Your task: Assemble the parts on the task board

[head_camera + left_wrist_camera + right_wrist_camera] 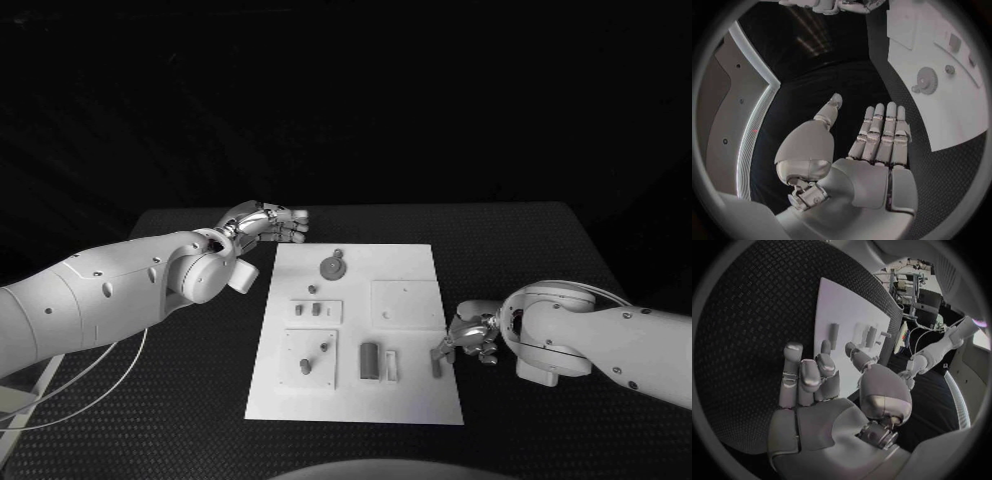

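A robotics lab: a black textured table (188, 400) against dark surroundings, with equipment racks (907, 287) and cables (912, 347) beyond its edge.

The left hand (268, 222) hovers at upper left of the head view, fingers straight and empty, while the right hand (472, 337) sits at right of centre, fingers loosely curled, empty.

I see a white board (411, 400) on a black table (534, 250) whose surface shows a fine woven, diamond-like texture in my wrist views. The parts look grey: a gear (333, 266), a cylinder (371, 359) and a bar (437, 362). Both hands (274, 224) (473, 338) are silver, on white arms (101, 295) (620, 345).
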